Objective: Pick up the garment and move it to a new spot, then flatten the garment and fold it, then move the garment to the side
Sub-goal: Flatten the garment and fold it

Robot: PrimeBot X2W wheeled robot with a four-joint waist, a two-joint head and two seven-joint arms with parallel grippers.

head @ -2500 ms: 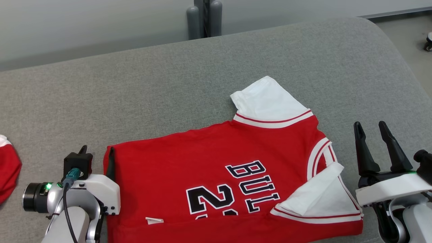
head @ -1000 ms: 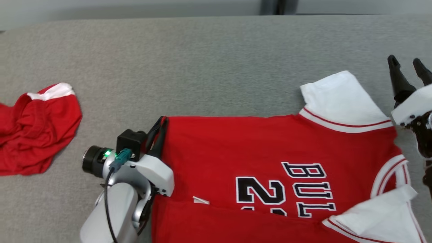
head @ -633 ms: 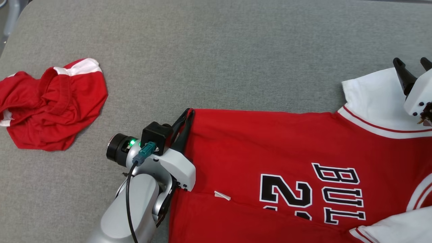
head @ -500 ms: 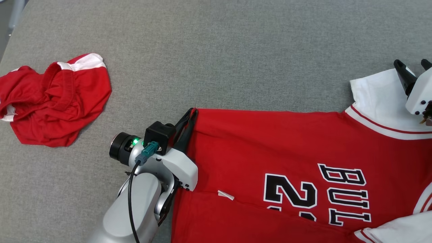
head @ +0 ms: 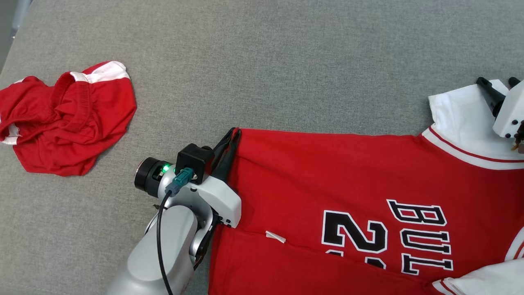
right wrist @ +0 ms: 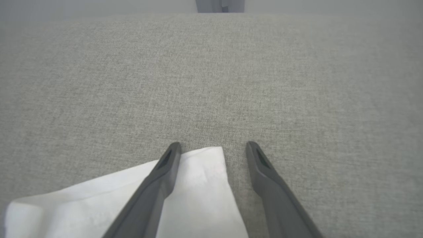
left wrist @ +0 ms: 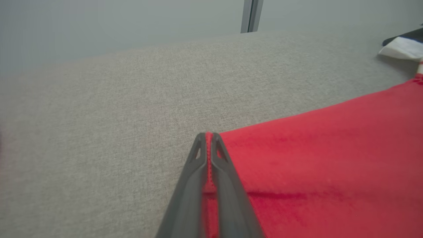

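We see the red jersey with white sleeves and black lettering [head: 327, 176] lying spread on the grey fabric worktop [head: 262, 61]. Our left claw [head: 232, 135] pinches shut on its far-left corner; our right claw [head: 496, 80] stands open over the tip of one white sleeve [head: 458, 110].

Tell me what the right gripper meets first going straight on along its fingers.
Probably only the bare grey cushion: the right gripper straddles the white sleeve corner, and nothing else lies ahead.
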